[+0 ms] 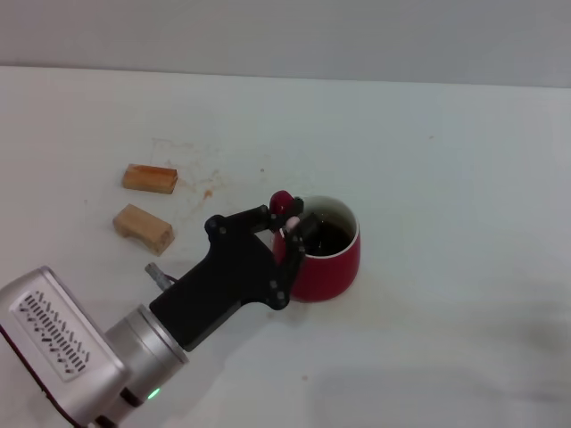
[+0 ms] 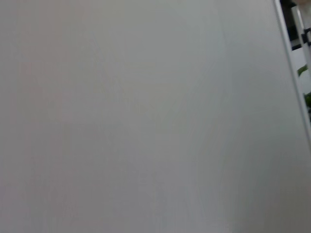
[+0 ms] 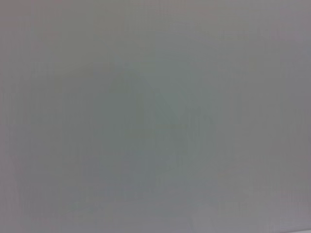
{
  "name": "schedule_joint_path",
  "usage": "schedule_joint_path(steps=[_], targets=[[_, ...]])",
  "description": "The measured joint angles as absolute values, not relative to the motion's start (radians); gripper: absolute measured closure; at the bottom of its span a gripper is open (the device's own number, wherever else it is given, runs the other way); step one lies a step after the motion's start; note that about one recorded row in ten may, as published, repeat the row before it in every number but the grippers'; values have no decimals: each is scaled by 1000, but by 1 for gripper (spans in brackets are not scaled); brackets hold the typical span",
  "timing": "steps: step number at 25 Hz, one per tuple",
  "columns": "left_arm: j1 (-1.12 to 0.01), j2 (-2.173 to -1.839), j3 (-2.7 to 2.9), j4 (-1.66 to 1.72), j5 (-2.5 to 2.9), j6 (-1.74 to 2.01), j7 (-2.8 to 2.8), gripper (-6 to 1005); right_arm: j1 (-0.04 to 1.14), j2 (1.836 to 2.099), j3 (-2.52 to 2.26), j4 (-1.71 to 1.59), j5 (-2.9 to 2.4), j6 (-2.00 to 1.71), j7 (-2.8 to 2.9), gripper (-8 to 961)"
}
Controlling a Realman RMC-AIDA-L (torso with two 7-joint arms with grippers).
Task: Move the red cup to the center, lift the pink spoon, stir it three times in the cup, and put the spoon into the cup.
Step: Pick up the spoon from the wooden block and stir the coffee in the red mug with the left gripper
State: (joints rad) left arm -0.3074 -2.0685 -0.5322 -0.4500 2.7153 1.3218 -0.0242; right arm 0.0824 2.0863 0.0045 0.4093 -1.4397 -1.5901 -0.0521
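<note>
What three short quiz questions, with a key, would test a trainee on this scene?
1. True or false: the left gripper is over the rim of the red cup.
2. How many tan wooden blocks lie on the table? A) one B) two C) four
3. Fill in: the cup holds a dark ____.

Key:
1. True. The jaws reach the cup's rim on its left side, with the pink spoon showing there.
2. B. One block lies farther back, the other block nearer, both left of the cup.
3. Liquid.
</note>
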Motion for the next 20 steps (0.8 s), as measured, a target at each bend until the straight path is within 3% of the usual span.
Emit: schedule_joint_path(steps=[20], targets=[[-403,-2079,-493,-509,2718,1200,-23,854,83,2086,3,411,-1442,-1587,-52,953]])
